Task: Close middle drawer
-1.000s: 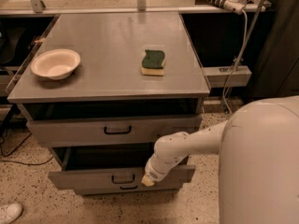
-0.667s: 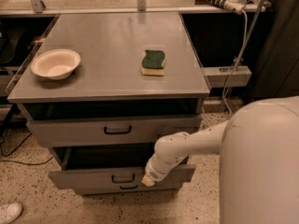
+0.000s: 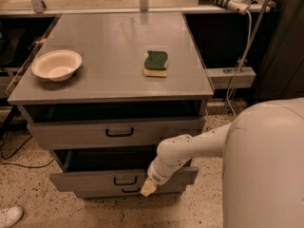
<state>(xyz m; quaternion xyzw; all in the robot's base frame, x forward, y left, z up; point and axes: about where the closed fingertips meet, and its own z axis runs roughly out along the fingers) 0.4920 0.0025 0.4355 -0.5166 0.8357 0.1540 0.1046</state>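
The middle drawer (image 3: 90, 180) is a wide grey drawer with a shallow front panel and a small black bar handle (image 3: 125, 180). It stands pulled out a little from the grey cabinet, with its dark tray showing behind the panel. My gripper (image 3: 148, 188) is at the end of the white arm (image 3: 190, 148) and rests against the drawer's front panel, just right of the handle.
The top drawer (image 3: 114, 133), with a taller front, is also slightly open above. A lower handle (image 3: 129, 191) shows beneath. A white bowl (image 3: 56, 64) and a green and yellow sponge (image 3: 156, 63) lie on the cabinet top (image 3: 109, 46). A shoe (image 3: 9, 216) is on the floor at left.
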